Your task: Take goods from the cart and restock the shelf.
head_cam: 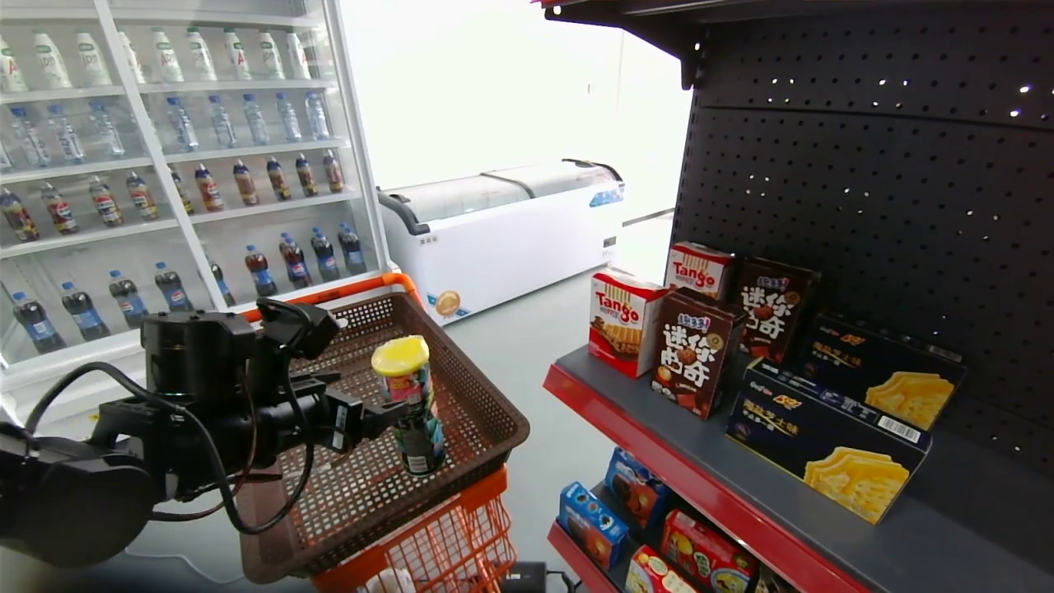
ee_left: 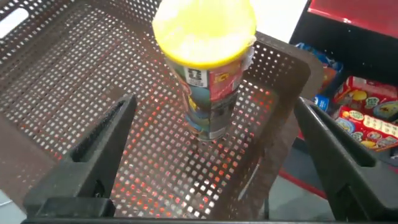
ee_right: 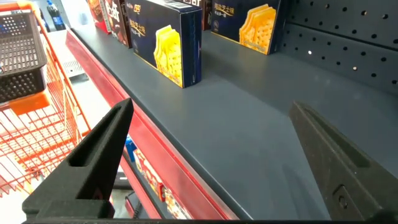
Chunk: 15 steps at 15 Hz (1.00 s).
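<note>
can (head_cam: pixel 409 403): upright in basket (head_cam: pixel 494 416), yellow lid (head_cam: pixel 400 355) up, colourful label (ee_left: pixel 214 87) | left gripper (ee_left: pixel 214 102): open wide, near can, holds nothing | right gripper (ee_right: pixel 211 107): open, empty, over shelf (ee_right: pixel 249 143)

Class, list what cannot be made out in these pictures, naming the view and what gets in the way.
Can: head view, a finger of the left pincer crosses its side; print too small to read.
Lower boxes: head view, tucked under the top shelf and cut by the bottom edge.
Orange cart: head view, mostly behind the brown basket.
</note>
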### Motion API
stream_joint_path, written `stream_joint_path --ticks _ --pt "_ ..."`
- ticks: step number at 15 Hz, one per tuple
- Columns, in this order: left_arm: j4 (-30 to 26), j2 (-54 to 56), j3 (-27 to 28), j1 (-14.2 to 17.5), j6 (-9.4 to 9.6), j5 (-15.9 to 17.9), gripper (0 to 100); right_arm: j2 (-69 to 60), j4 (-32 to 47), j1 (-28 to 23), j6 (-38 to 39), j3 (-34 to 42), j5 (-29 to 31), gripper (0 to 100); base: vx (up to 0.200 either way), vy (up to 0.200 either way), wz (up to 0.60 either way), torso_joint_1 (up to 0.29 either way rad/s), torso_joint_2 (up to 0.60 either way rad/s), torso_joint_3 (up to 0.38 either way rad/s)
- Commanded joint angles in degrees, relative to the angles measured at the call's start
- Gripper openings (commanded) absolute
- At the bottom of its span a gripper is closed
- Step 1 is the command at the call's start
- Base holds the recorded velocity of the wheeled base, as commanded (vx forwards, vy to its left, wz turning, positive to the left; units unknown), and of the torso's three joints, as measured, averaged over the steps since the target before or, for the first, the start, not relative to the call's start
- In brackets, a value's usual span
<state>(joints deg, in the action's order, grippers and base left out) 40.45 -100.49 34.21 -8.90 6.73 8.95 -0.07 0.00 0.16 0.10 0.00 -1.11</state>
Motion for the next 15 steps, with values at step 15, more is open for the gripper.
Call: stream_joint_path --ticks 15 --pt "28.5 -29.4 3.8 -1.6 4.26 -2.8 100 0.1 0.0 0.0 0.0 0.0 0.0 100 0.000 0.000 0.00 0.000 0.00 0.000"
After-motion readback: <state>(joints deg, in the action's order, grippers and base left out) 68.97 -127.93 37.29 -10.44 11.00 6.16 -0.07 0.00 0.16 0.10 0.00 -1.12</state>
